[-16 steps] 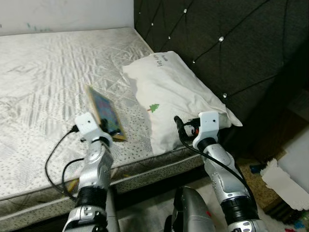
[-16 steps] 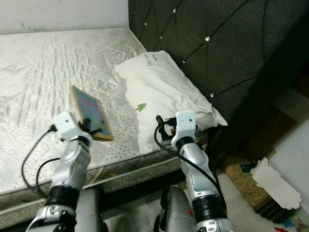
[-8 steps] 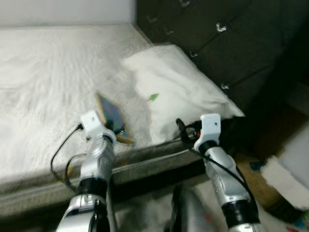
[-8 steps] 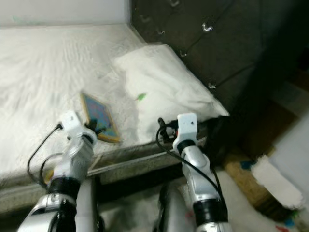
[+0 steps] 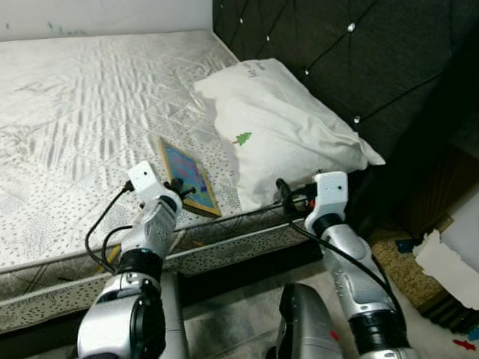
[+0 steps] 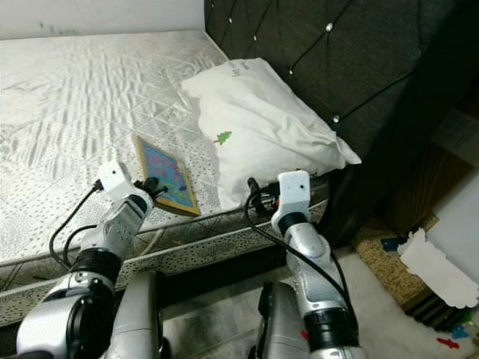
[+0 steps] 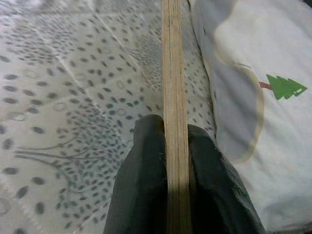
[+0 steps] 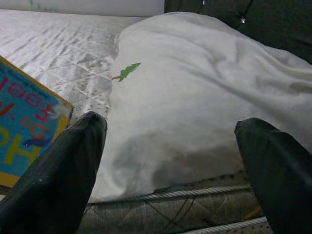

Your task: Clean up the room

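The left gripper [image 5: 177, 187] is clamped on the near edge of the book [image 5: 188, 175], which is held tilted above the mattress [image 5: 75, 112] just beside the pillow [image 5: 284, 134], its long axis running away from the robot. The right gripper [image 6: 254, 196] hovers at the bed's edge, fingers spread wide, empty, pillow straight ahead. I'd say the left arm owns this lift.
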{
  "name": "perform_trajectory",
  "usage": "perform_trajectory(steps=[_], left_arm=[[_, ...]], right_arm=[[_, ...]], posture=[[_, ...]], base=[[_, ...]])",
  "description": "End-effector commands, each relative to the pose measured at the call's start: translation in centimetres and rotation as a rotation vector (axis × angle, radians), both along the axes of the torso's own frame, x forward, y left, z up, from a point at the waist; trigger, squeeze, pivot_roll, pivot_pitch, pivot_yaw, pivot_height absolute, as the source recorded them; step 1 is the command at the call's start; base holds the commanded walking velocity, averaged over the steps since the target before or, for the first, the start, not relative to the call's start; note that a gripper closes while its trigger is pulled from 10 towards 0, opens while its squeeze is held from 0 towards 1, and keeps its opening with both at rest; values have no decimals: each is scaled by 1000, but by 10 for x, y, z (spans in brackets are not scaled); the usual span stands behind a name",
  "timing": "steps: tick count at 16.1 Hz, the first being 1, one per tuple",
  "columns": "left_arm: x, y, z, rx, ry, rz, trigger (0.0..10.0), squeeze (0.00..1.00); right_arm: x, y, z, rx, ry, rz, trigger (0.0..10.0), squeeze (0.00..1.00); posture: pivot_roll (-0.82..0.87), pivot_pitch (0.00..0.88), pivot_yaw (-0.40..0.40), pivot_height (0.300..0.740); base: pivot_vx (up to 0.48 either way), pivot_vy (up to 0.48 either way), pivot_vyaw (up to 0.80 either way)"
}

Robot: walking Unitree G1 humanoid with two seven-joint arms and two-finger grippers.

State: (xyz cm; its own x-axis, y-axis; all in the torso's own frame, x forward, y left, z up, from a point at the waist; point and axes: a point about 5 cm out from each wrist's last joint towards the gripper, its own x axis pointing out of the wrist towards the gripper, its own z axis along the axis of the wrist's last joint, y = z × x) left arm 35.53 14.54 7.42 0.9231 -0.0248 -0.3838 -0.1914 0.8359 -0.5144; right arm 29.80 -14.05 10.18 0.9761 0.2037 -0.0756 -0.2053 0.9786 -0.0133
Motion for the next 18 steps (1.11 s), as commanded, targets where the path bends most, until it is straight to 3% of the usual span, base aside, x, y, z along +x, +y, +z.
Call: perform_trajectory(steps=[1,5,9,12,14,18], left_arm=[[5,-4,6,-20,-27,-27,10000,0],[14,1,15,-62,-79,-37,10000,0],[19,-6,18,-129,-75,-44,10000,0],[18,-9,16,-163,-60,-29,10000,0],[16,-4,10,-154,-24,17,10000,0],[16,12,11,-159,-47,88,10000,0]], right_arm=[[-2,-7,5,-7,-13,-13,10000,0],[-27,-40,8,-85,3,-59,10000,0],[-43,-55,19,-115,12,-80,10000,0],[-48,-57,19,-130,24,-73,10000,0],[-52,-61,18,-146,47,-71,10000,0],[-48,-62,21,-158,51,-66,10000,0]], posture=[[-18,0,-43,546],[-106,0,-33,546],[-162,0,-34,546],[-171,0,-41,546],[-172,0,-53,546],[-167,0,-64,546]], base=[[0,0,0],[0,0,0],[0,0,0],[0,0,0],[0,0,0],[0,0,0]])
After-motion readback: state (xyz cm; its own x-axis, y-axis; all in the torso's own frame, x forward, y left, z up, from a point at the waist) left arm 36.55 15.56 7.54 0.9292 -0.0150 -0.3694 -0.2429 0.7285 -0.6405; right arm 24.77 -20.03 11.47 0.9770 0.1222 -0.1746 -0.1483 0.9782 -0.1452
